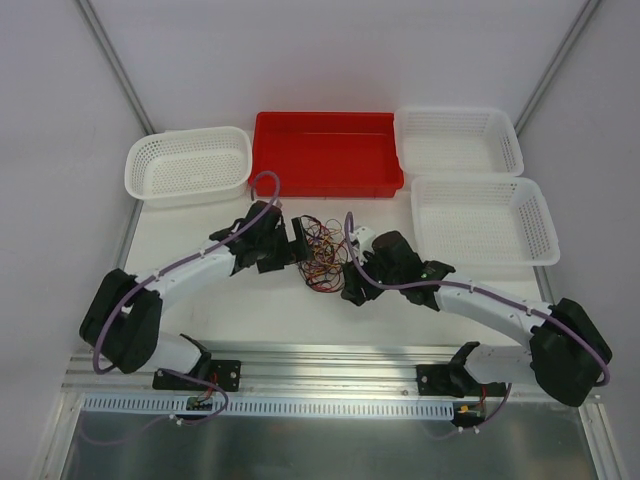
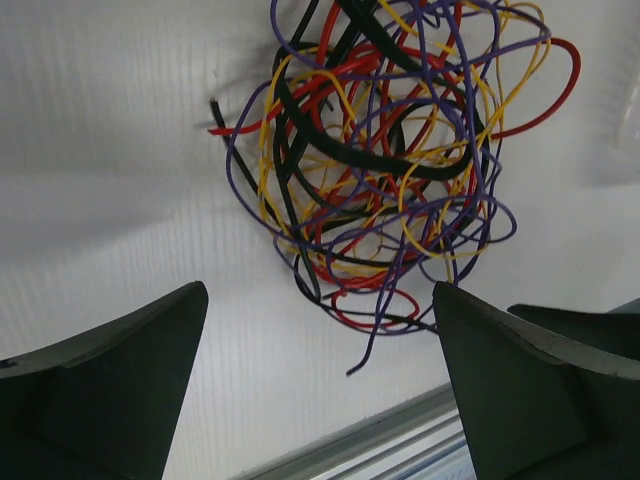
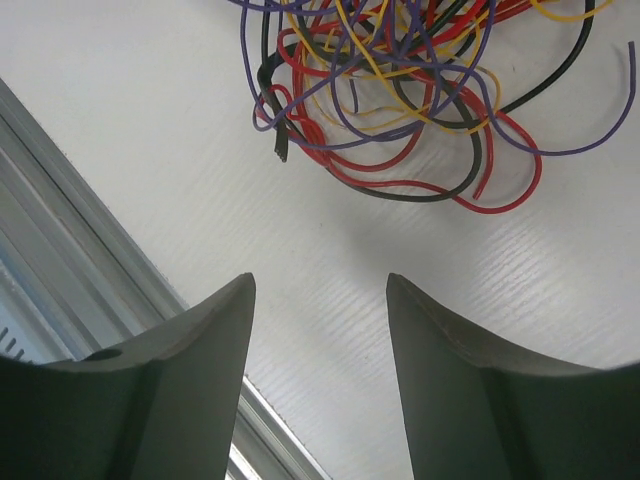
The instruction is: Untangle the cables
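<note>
The cables (image 1: pixel 322 252) lie in one tangled bundle of red, black, purple and yellow wires on the white table between both arms. In the left wrist view the bundle (image 2: pixel 385 160) fills the upper middle, with a loose purple end hanging toward the fingers. My left gripper (image 2: pixel 320 300) is open and empty just short of the bundle. In the right wrist view the bundle (image 3: pixel 420 90) lies at the top. My right gripper (image 3: pixel 320 285) is open and empty, a little back from it. In the top view the left gripper (image 1: pixel 295 245) and the right gripper (image 1: pixel 352 268) flank the bundle.
A red bin (image 1: pixel 270 165) stands at the back centre. A white basket (image 1: pixel 140 165) is at the back left. Two white baskets (image 1: pixel 505 125) (image 1: pixel 540 215) stand at the right. The aluminium rail (image 1: pixel 330 365) runs along the near table edge.
</note>
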{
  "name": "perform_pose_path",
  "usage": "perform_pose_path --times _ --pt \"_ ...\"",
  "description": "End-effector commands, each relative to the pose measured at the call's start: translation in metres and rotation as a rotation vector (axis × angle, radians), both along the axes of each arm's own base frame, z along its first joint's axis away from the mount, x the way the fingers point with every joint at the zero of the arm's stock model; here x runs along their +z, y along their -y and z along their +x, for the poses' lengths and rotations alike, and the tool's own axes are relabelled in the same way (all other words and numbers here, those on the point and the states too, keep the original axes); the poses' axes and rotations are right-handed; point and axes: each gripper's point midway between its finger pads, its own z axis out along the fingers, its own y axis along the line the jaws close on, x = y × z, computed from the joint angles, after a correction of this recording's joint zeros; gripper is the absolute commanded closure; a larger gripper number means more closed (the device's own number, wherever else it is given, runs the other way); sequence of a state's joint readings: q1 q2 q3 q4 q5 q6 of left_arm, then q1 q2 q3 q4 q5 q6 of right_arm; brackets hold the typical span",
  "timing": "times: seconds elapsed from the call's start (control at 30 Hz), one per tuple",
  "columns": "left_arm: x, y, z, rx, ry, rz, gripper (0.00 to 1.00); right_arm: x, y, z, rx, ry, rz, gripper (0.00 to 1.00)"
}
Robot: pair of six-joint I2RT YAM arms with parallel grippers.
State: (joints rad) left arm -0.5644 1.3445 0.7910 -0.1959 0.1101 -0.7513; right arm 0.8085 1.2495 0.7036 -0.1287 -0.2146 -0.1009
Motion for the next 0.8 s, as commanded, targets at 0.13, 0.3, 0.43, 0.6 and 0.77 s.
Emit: perform_pose_path --times 0.13,0.3,0.43,0.6,0.77 --pt "-0.007 0.029 0.049 0.031 0.026 0.019 0.14 0.029 -0.027 0.016 -0.069 0.097 0.261 0.42" --pt "-0.027 0.032 0.054 0.059 -0.019 0.037 0.5 0.013 -0.044 0.019 -0.066 0.047 0.318 0.44" --pt "-0.04 0.029 0.051 0.089 -0.053 0.048 0.93 0.003 -0.051 0.023 -0.077 0.03 0.339 0.47" --pt "-0.042 0.029 0.047 0.1 -0.072 0.034 1.0 -0.002 -0.059 0.031 -0.067 0.039 0.332 0.49" --pt "-0.042 0.029 0.046 0.104 -0.077 0.028 1.0 -0.015 -0.06 0.036 -0.066 0.04 0.292 0.52"
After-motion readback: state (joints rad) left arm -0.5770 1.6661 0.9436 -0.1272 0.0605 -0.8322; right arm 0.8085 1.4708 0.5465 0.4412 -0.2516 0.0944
